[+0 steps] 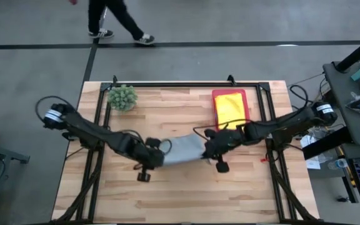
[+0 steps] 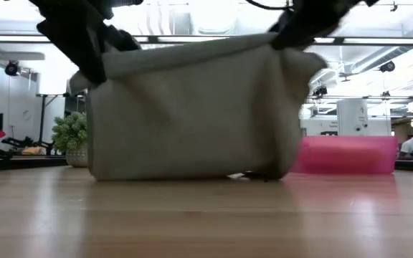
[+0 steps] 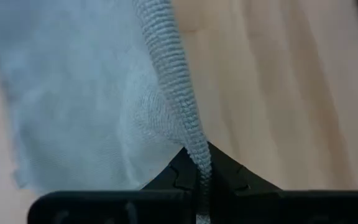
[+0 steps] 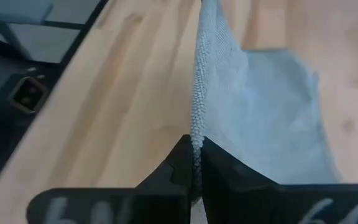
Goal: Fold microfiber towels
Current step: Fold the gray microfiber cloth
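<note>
Grippers, left [image 3: 199, 177] and right [image 4: 196, 155], each pinched shut on a corner of the soft grey microfiber towel [image 1: 183, 150], hold it up to fold.

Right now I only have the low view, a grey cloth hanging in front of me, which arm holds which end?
Observer: From above, the left gripper pinches the grey towel at its left end and the right gripper pinches its right end.
Operator: Are both really clamped on fabric?
Observer: Yes. Each wrist view shows the towel's edge running down between that arm's shut fingers.
Operator: What's on that pink thing behind the cloth?
Observer: On the pink tray lies a yellow towel with orange showing under it.
</note>
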